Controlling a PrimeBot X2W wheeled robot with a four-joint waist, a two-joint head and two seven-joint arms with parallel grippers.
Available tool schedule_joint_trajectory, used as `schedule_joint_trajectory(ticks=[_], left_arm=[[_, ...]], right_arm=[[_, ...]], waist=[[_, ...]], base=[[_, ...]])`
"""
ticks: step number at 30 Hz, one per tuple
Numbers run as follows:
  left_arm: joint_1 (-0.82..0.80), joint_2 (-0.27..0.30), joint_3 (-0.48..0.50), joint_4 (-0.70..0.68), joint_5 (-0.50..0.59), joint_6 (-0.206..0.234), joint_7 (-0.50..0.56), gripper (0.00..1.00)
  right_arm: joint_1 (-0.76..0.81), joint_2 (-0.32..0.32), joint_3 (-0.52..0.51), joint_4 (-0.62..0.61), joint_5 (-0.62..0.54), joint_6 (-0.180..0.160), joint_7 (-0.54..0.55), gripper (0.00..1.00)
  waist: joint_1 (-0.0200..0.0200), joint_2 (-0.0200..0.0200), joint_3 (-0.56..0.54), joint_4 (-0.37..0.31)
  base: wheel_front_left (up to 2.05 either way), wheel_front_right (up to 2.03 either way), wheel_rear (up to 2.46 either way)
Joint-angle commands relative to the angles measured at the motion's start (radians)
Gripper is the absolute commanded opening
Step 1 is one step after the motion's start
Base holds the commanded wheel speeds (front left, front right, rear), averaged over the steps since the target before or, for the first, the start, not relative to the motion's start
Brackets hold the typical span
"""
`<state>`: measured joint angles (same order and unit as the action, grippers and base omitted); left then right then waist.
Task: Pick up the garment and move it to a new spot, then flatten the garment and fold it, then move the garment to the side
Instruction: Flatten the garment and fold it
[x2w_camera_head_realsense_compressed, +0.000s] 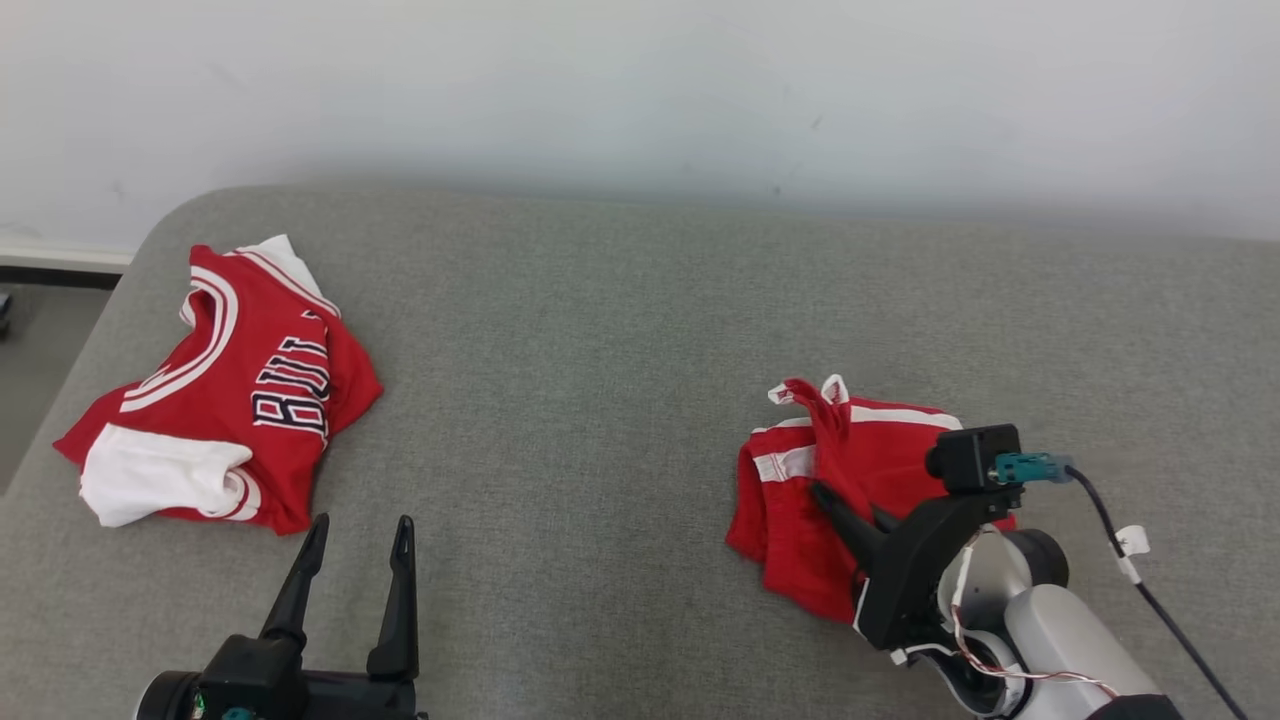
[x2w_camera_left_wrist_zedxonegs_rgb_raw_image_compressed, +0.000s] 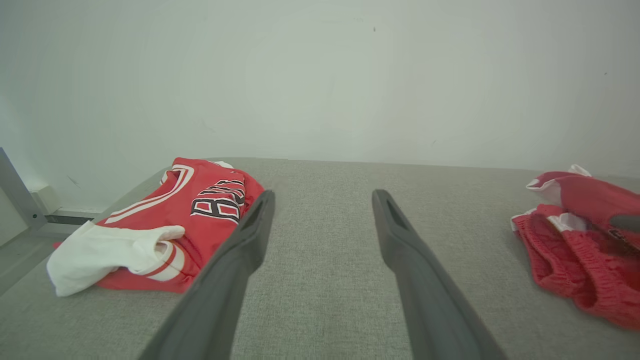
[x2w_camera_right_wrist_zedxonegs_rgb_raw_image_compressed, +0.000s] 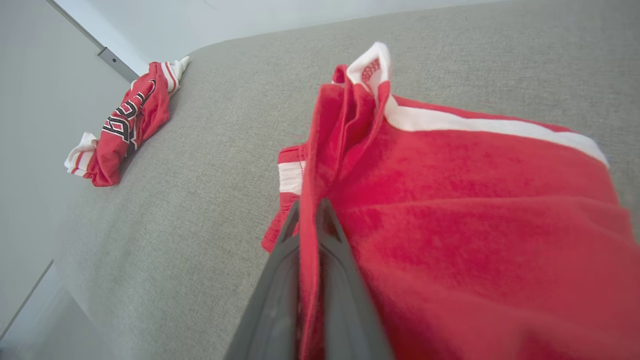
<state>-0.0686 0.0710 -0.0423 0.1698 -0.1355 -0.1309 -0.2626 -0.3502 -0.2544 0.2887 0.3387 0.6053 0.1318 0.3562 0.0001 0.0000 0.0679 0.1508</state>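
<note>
**Two garments on the cushion; right gripper has hold of the shorts**

Count: two garments, two grippers, one grey cushion (x2w_camera_head_realsense_compressed: 600, 400), a white wall (x2w_camera_head_realsense_compressed: 640, 90) beyond it.

Right gripper (x2w_camera_right_wrist_zedxonegs_rgb_raw_image_compressed: 307, 212): the fingers (x2w_camera_right_wrist_zedxonegs_rgb_raw_image_compressed: 277, 285) are pinched together with a raised fold of the red shorts (x2w_camera_head_realsense_compressed: 785, 525) clamped between them. The rest of the shorts lies crumpled on the cushion, under and ahead of those fingers, with white side stripes and a small white loop at the far end.

Left gripper (x2w_camera_head_realsense_compressed: 362, 522): its fingers (x2w_camera_left_wrist_zedxonegs_rgb_raw_image_compressed: 235, 255) are spread wide with nothing between them, held well above bare cushion. The red jersey (x2w_camera_head_realsense_compressed: 250, 390) lies folded just ahead of them and to their left. The shorts lie well off to their right.

Hard to make out: the jersey's dark lettering is folded over and cannot be read in full. In the head view the right fingertips sink into cloth, and the gripper mount and wrist camera (x2w_camera_head_realsense_compressed: 975, 455) cover the near right part of the shorts. The left wrist view cuts the shorts off at its right edge.

Also present: a black cable (x2w_camera_head_realsense_compressed: 1180, 635) runs from the wrist camera along the right arm.
</note>
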Motion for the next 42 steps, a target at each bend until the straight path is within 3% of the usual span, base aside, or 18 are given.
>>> schedule_joint_trajectory(ticks=[1,6,8,16,22,34,42], left_arm=[[-0.013,-0.004,-0.001,0.003,-0.012,0.001,-0.003,1.00],[-0.019,-0.006,-0.012,0.014,-0.014,0.001,-0.003,1.00],[-0.021,-0.006,-0.014,0.016,-0.014,0.001,-0.003,1.00],[0.003,0.006,0.009,0.014,-0.011,0.001,-0.003,1.00],[0.027,0.006,0.028,0.003,-0.002,0.001,-0.003,1.00],[0.051,0.010,0.042,-0.007,-0.001,0.001,-0.003,1.00],[0.074,0.012,0.063,-0.014,0.000,0.001,-0.003,1.00]], right_arm=[[-0.005,0.012,0.003,0.012,-0.007,-0.002,-0.008,0.00],[-0.020,0.041,0.024,0.083,-0.009,-0.002,-0.038,0.01],[-0.026,0.039,0.033,0.089,-0.007,-0.002,-0.063,1.00],[-0.009,-0.032,0.017,0.003,0.010,-0.002,-0.184,1.00],[0.043,-0.073,-0.083,-0.076,0.003,-0.002,-0.262,1.00],[0.202,-0.032,-0.291,-0.137,-0.068,-0.002,-0.377,1.00],[0.262,0.003,-0.334,-0.168,-0.153,-0.002,-0.480,1.00]], waist=[[-0.0001,0.0000,0.009,0.010],[-0.0001,0.0000,0.015,0.021],[-0.0001,0.0000,0.016,0.022],[-0.0001,0.0000,0.007,-0.006],[-0.0001,0.0000,-0.006,-0.034],[-0.0001,0.0000,-0.036,-0.061],[-0.0001,0.0000,-0.049,-0.084]], base=[[0.00,0.00,0.00],[0.00,0.00,0.00],[0.00,0.00,0.00],[0.00,0.00,0.00],[0.00,0.00,0.00],[0.00,0.00,0.00],[0.00,0.00,0.00]])
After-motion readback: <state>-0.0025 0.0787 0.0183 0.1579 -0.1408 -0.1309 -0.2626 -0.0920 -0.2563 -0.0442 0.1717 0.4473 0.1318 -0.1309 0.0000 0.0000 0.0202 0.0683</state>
